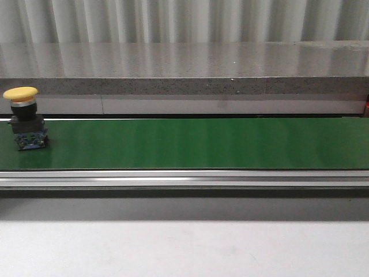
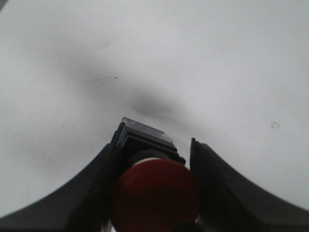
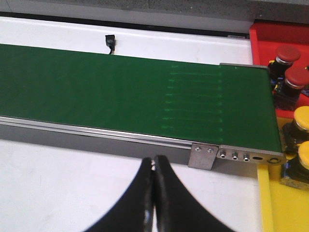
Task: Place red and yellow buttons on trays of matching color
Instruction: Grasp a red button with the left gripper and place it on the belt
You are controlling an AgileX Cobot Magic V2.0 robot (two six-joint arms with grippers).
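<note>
So, a yellow mushroom-head push button on a black and blue switch body (image 1: pixel 24 118) is seen standing upright at the far left end of the long green conveyor belt (image 1: pixel 196 143) in the front view, with a speckled grey ledge (image 1: pixel 184 68) running behind the belt and a silver aluminium rail (image 1: pixel 184 179) along its near edge. Neither arm is caught by that camera. On the left wrist camera, a red mushroom-head push button with a black body (image 2: pixel 153 193) is gripped between the dark fingers of the left gripper (image 2: pixel 154 193), the jaws spread only as far as the button's width and pressed against both its sides, over a plain white tabletop (image 2: pixel 193 58). On the right wrist camera, the right gripper (image 3: pixel 154 193) is shown with its black jaws pressed fully together and nothing held between them, above the white surface just in front of the belt's end. Past that end, a red plastic tray (image 3: pixel 270 36) is loaded with two red buttons (image 3: pixel 289 65), and a yellow plastic tray (image 3: pixel 277 208) beside it is loaded with two yellow buttons (image 3: pixel 301 133).
</note>
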